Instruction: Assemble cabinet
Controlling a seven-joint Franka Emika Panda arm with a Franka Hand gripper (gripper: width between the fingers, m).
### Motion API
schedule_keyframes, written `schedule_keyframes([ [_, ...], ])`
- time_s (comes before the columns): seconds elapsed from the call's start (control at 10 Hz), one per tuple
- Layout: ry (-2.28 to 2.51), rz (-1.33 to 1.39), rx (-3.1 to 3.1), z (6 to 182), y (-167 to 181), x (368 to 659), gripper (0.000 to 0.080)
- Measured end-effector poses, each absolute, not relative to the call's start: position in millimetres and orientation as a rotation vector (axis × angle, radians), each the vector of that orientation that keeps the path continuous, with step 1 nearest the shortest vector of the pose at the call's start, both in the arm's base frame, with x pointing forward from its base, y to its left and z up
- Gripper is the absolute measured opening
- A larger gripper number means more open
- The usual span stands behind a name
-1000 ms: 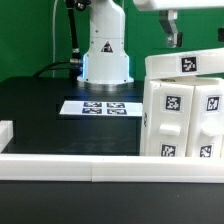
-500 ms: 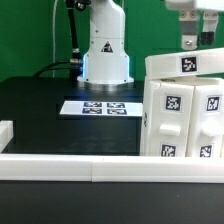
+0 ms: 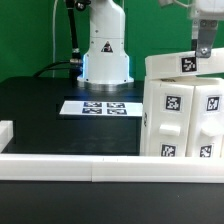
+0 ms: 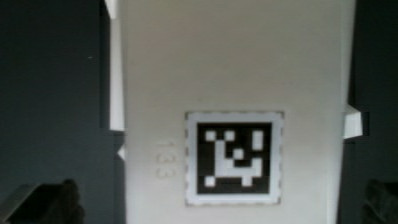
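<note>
The white cabinet body stands at the exterior view's right, with several marker tags on its front. A white tagged panel lies across its top. My gripper hangs just above this panel's right part, fingers pointing down. In the wrist view the tagged panel fills the middle. My gripper is open, with one dark finger on each side of the panel. It holds nothing.
The marker board lies on the black table in front of the robot base. A long low white rail runs along the front, with a short raised end at the exterior view's left.
My gripper has turned and come down slightly, to just over the top panel's right part.
</note>
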State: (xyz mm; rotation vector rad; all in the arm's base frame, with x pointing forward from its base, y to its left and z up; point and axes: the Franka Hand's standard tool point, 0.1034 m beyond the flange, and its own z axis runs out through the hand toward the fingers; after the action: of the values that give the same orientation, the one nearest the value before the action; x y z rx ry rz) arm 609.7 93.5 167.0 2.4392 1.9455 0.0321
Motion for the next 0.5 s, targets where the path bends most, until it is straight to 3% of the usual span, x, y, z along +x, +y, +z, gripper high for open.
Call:
schedule_keyframes([
  [0.1,1.943,0.029,2.441,164.5,92.4,609.7,0.0797],
  [0.3,1.934,0.024,2.45,162.5,90.2,609.4,0.0557],
  [0.5,1.907,0.024,2.471,162.4,89.4,609.5,0.056],
])
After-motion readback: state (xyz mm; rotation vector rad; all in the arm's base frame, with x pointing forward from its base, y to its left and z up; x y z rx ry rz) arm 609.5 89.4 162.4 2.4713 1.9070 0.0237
